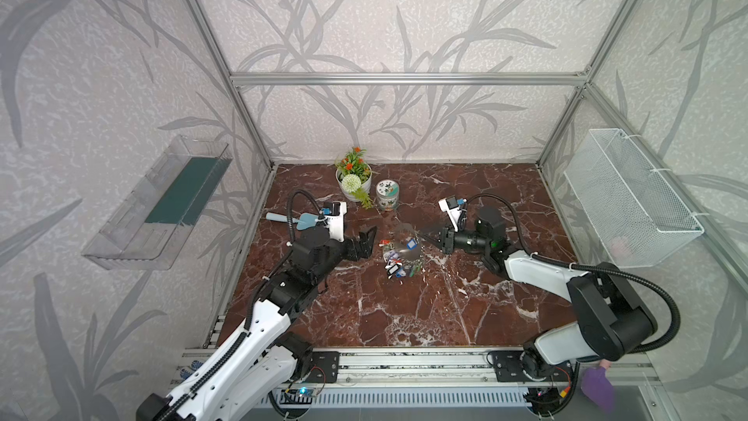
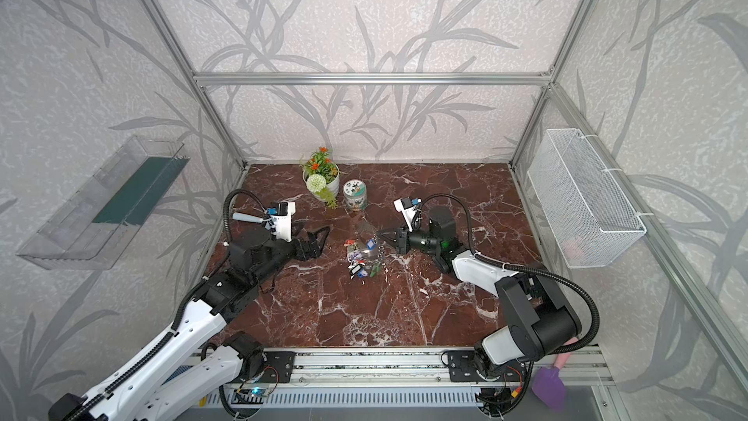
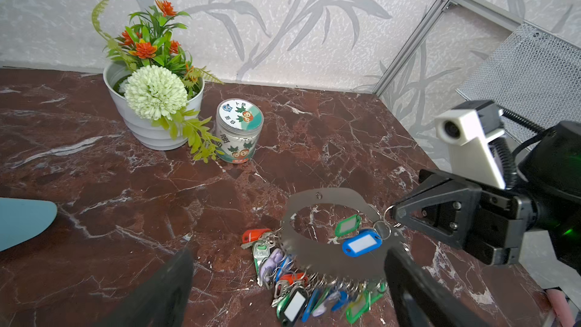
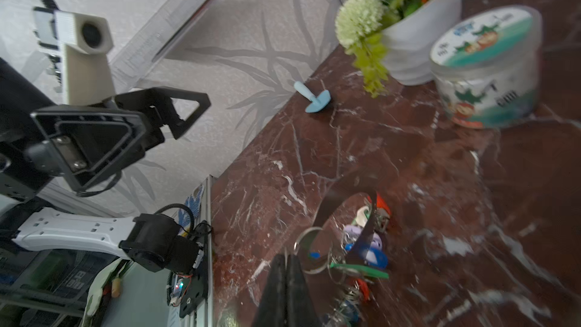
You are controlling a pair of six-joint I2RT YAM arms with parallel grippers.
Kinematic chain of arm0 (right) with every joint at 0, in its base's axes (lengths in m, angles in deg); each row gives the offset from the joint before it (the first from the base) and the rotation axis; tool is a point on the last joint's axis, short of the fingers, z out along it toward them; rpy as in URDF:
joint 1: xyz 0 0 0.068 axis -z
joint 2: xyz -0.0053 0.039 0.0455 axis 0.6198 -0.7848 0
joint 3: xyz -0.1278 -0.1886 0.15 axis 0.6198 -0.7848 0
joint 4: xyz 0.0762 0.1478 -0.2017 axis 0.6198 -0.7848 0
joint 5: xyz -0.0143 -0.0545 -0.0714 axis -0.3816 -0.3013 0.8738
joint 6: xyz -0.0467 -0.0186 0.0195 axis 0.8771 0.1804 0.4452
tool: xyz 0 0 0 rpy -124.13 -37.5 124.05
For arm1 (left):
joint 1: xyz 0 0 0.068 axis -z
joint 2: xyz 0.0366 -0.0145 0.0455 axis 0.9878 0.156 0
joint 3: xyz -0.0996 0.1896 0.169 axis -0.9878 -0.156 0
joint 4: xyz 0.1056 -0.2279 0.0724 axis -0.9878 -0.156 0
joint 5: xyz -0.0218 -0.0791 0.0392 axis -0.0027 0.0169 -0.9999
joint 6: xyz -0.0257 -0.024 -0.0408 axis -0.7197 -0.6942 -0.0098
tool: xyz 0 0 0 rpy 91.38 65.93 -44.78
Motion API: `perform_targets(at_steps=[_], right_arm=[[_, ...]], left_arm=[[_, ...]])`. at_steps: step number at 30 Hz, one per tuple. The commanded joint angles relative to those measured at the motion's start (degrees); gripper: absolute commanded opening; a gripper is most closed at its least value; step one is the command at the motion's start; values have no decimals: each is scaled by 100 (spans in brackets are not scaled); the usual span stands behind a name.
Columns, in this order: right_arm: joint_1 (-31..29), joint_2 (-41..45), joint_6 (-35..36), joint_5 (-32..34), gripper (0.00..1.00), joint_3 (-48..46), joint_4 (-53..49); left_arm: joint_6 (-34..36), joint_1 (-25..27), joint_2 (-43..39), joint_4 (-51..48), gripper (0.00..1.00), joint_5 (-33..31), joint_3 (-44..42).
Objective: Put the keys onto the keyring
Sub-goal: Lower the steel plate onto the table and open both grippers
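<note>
Right gripper [image 3: 395, 213], closed on keyring [image 3: 327, 257] rim

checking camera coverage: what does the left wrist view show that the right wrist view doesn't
Only left wrist: the white wire-mesh wall basket and the right gripper seen whole, shut on a small metal split ring. Only right wrist: the clear plastic wall tray and the open left gripper seen whole. Both: the flat grey metal keyring plate, white flowerpot, printed round jar, brown marble table.
</note>
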Motion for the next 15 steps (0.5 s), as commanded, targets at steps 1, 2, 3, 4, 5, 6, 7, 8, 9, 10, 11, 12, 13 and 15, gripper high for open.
perform_targets(at_steps=[1, 2, 3, 4, 5, 6, 7, 8, 9, 10, 11, 12, 13, 15], right_arm=[[228, 93, 37, 103, 3, -441, 600], [311, 73, -19, 150, 4, -543, 705], [383, 66, -38, 235, 8, -626, 758], [436, 83, -21, 367, 11, -673, 753], [461, 104, -5, 511, 13, -687, 730], [504, 144, 27, 776, 19, -676, 609], [531, 211, 83, 1085, 23, -643, 466], [557, 266, 142, 1364, 25, -587, 153], [575, 364, 221, 1850, 31, -470, -262], [586, 470, 321, 2292, 40, -362, -627], [599, 573, 375, 2603, 46, -298, -815], [612, 700, 415, 2913, 50, -217, -1053], [638, 841, 451, 3110, 51, -148, -1208], [650, 1122, 540, 3441, 59, -50, -1501]], left_arm=[[-214, -34, 90, 226, 95, 101, -87], [-238, -29, 104, 263, 95, 113, -95], [-270, -33, 128, 290, 95, 97, -103], [-316, -29, 149, 312, 95, 34, -105], [-361, -40, 173, 342, 95, -56, -110], [-417, -42, 207, 360, 95, -183, -100], [-471, -42, 240, 390, 95, -336, -89], [-529, -44, 273, 409, 95, -494, -87], [-599, -47, 303, 443, 96, -682, -87], [-659, -59, 344, 464, 95, -853, -74], [-698, -68, 379, 462, 95, -997, -62], [-718, -77, 418, 439, 96, -1166, -38], [-689, -73, 443, 426, 97, -1330, -18], [-657, -81, 447, 394, 99, -1798, -11]])
